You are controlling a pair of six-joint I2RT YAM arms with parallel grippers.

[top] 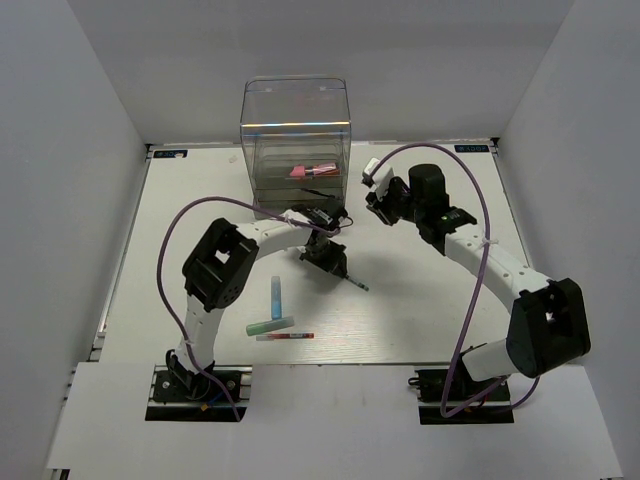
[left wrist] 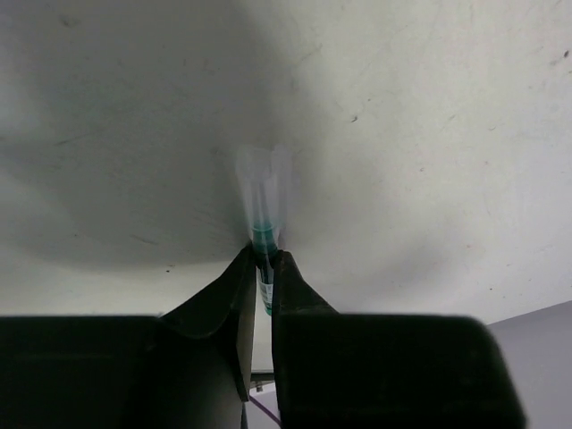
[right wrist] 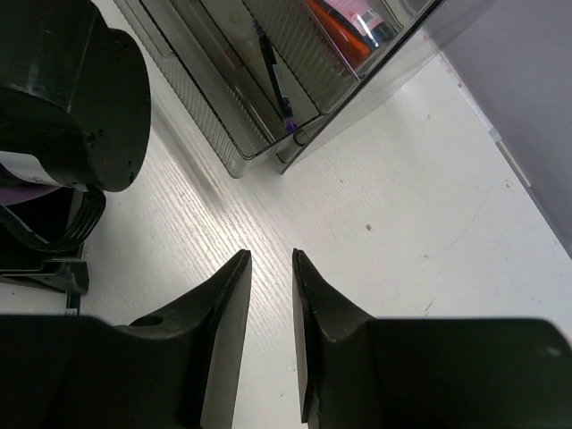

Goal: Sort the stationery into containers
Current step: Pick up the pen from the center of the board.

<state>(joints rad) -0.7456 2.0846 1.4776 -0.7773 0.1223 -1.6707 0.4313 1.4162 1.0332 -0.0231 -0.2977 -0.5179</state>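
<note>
A: What about the left end effector?
B: It is pinching a thin pen at the bare middle of the table, near the drawer box.
A: And the right end effector?
B: Narrowly spread, gripping nothing, just beside the box's front corner.

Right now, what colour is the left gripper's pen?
Clear, teal-green band on the pen; left wrist view.

I see a pink marker in the clear box; blue marker, teal marker and red pen lie together; the left gripper pinches a thin pen.
</note>
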